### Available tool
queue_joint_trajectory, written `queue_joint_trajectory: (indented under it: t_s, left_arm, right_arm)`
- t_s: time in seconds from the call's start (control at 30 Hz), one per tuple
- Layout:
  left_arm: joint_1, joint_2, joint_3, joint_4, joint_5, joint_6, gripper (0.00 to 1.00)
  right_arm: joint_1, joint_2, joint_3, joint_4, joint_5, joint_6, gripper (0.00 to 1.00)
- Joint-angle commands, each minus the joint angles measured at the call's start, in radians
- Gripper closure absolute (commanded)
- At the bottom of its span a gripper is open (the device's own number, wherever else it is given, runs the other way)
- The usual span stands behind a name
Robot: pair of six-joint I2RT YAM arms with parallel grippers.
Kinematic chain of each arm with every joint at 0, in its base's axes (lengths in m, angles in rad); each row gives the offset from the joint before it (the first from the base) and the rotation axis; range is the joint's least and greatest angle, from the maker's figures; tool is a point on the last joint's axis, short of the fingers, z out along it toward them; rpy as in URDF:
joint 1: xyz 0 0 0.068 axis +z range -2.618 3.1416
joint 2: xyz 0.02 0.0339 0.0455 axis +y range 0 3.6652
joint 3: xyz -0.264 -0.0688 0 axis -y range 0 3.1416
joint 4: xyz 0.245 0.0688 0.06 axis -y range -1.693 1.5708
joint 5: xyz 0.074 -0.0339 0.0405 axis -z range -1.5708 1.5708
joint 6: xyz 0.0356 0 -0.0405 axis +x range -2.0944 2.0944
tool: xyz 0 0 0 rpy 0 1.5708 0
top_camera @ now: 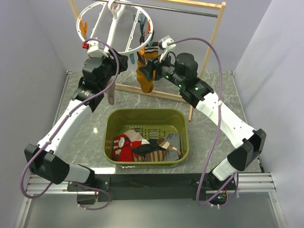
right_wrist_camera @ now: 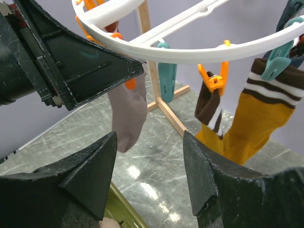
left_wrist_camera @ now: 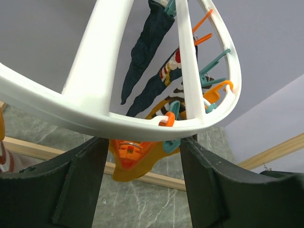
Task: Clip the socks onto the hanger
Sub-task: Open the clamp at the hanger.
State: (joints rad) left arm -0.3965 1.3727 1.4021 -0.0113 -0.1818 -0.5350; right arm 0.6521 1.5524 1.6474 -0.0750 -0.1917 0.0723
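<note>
- A green basket is sitting on the surface below the hanger, holding loose socks.
- The hanger is hanging from the rack, its clips holding a mustard sock, grey sock and navy sock.
- The left tool is gaping wide just under the hanger's rim.
- The right tool is gaping wide below the hanger.

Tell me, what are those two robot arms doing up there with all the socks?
Both arms are up at the white ring hanger. A mustard sock, a grey sock and a dark navy sock already hang from its clips. The left hand is open just under the ring, with an orange clip between its fingers. The right hand is open too and holds nothing. More socks, a red one among them, wait in the green basket.
</note>
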Motion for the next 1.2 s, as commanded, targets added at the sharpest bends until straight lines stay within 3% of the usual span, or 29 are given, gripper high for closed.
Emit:
queue_joint_trajectory:
  t_s: [0.0, 0.33, 0.5, 0.63, 0.83, 0.97, 1.07, 1.17]
  left_arm:
    - [-0.004, -0.003, 0.031, 0.065, -0.012, 0.018, 0.34]
    - [-0.002, -0.006, 0.037, 0.07, -0.024, 0.029, 0.49]
    - [-0.002, -0.006, 0.044, 0.056, -0.027, 0.03, 0.72]
    - [-0.002, -0.006, 0.054, 0.034, -0.042, 0.017, 0.8]
    - [-0.004, -0.004, 0.074, 0.014, -0.042, -0.048, 0.85]
    - [-0.007, -0.006, 0.061, 0.017, -0.032, -0.013, 0.85]
    - [-0.007, -0.014, 0.044, 0.051, -0.003, 0.036, 0.84]
    - [-0.007, -0.021, 0.028, 0.079, 0.021, 0.07, 0.82]
  right_arm:
    - [0.006, -0.018, 0.018, 0.017, 0.014, -0.019, 0.36]
    - [0.006, -0.015, 0.022, 0.02, 0.015, -0.014, 0.36]
    - [0.006, -0.009, 0.029, 0.02, 0.002, 0.001, 0.36]
    - [0.007, -0.006, 0.034, 0.017, -0.023, 0.014, 0.36]
    - [0.018, -0.014, 0.028, -0.014, -0.043, 0.008, 0.36]
    - [0.02, -0.05, 0.02, -0.081, -0.06, 0.017, 0.36]
    - [0.018, -0.106, -0.041, -0.161, -0.057, 0.004, 0.36]
    - [0.055, -0.19, -0.206, -0.186, -0.054, -0.051, 0.35]
